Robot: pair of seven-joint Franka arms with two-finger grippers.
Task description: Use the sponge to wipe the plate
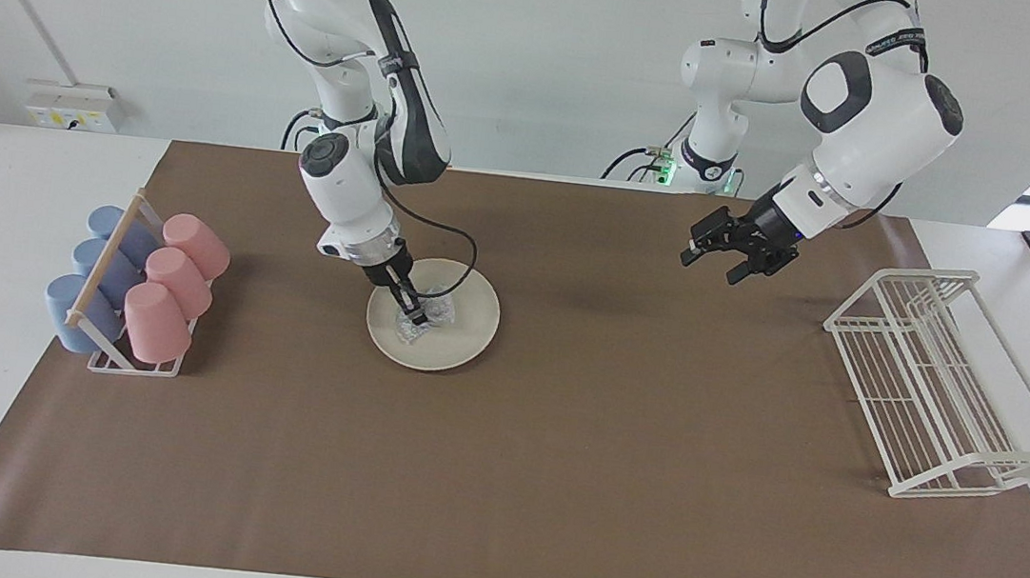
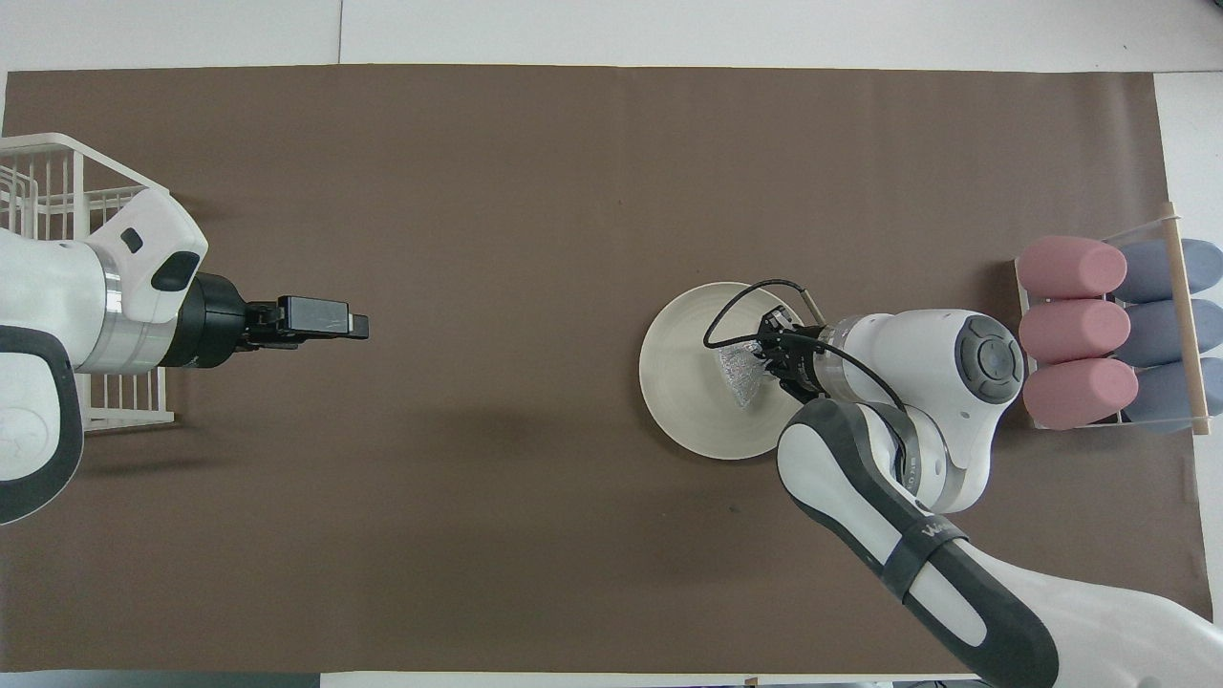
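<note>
The cream-white plate (image 1: 465,324) lies on the brown mat, toward the right arm's end of the table; it also shows in the overhead view (image 2: 680,377). The silvery crinkled sponge (image 1: 439,311) rests on the plate, on the part nearer to the robots, and shows in the overhead view (image 2: 738,375). My right gripper (image 1: 417,316) points down into the plate and is shut on the sponge, pressing it against the plate; in the overhead view (image 2: 760,368) its wrist hides the fingertips. My left gripper (image 1: 715,263) waits open and empty, raised over bare mat; it shows in the overhead view (image 2: 330,320).
A wire holder with pink cups (image 1: 175,287) and blue cups (image 1: 90,283) lying on their sides stands at the right arm's end, beside the plate. A white wire dish rack (image 1: 935,386) stands at the left arm's end.
</note>
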